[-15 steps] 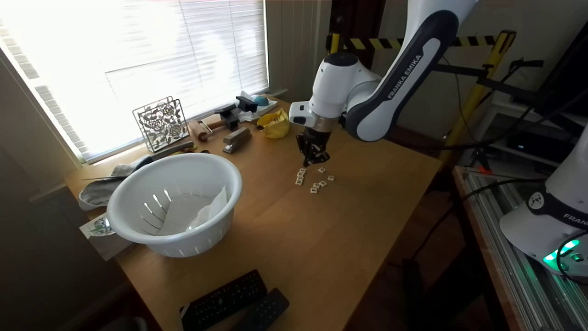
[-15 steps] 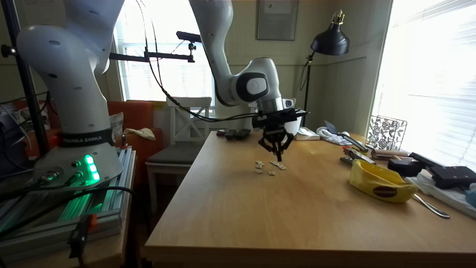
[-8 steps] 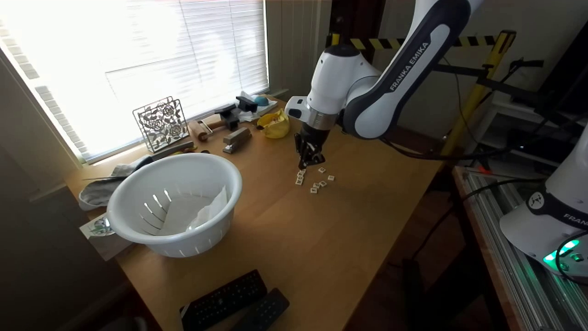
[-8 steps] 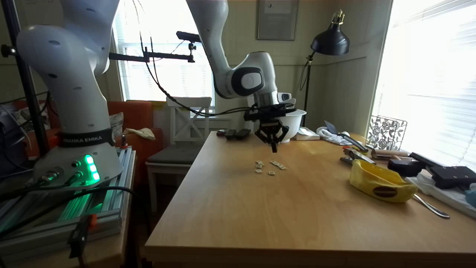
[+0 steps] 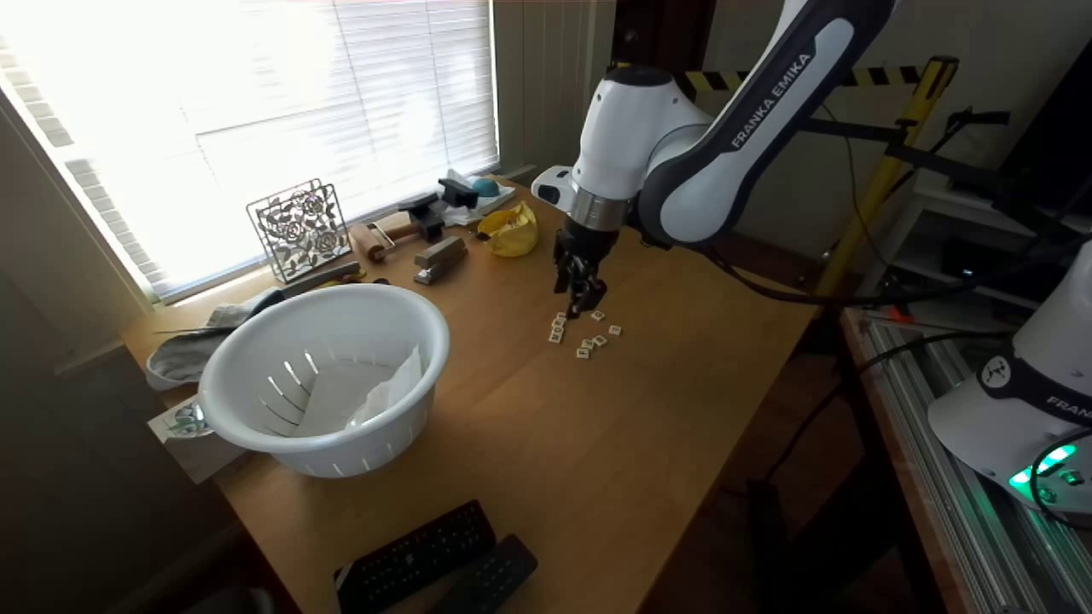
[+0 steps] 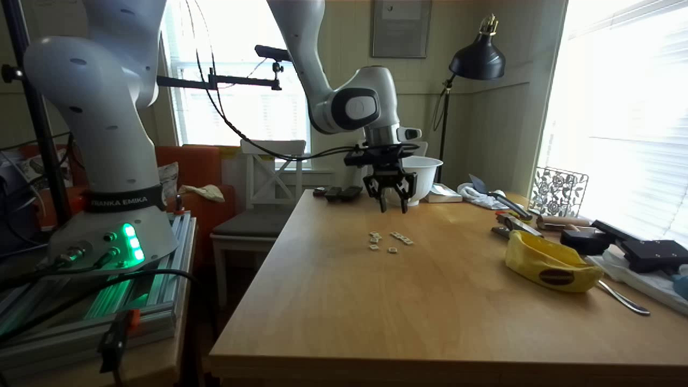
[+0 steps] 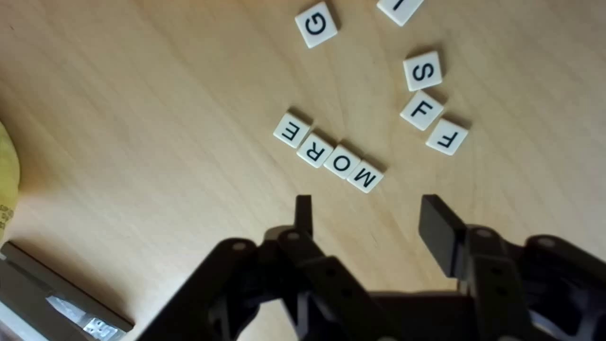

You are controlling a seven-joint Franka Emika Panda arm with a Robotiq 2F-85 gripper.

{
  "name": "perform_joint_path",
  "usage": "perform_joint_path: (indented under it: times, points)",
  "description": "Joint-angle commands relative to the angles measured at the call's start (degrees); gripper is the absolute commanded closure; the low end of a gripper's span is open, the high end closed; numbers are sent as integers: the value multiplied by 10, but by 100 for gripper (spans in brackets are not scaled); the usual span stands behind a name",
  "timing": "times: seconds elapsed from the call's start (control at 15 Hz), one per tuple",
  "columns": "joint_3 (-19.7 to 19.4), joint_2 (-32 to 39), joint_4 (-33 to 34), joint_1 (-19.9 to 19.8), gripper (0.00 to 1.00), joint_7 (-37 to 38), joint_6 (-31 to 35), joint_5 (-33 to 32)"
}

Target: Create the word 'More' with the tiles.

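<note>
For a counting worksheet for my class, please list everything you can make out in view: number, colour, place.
Table: one, light wood, beside the window
MORE tiles: four, cream, in one row
Loose tiles: five, cream, beside the row
Slotted bowl: one, white, on the table
Button handsets: at least two, black, near the bowl
Yellow container: one, yellow, table's window side
Stapler: one, greyish, window side
Patterned stand: one, dark, by the window
Other clutter: too jumbled to count, mixed colours, along the window
Lamp: one, black, beyond the table
Chair: one, white, near the table
Orange seating: at least one, orange, beside the chair
Robot arm: one, white and black, over the table
Gripper: one, black, open, above the table
</note>
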Motion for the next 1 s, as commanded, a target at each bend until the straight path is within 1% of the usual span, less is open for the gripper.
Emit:
perform_joint_path:
  times: [0.0,0.07,0.13,0.4,0.6,0.73,0.8,0.87,0.93]
  points:
    - [2,-40,-22,3,8,33,-37,20]
    - [0,-46,-22,5,2,42,-43,20]
    - [-1,-51,-22,7,0,49,-52,23]
    - [2,-72,-20,8,0,60,-92,42]
    - [-9,-85,-15,20,0,80,-126,40]
    - [-23,-86,-5,32,0,113,-146,26]
    - [-36,-87,-1,43,0,148,-159,9]
    - [-24,-75,-2,31,0,102,-131,27]
    - [-30,-77,0,37,0,116,-140,25]
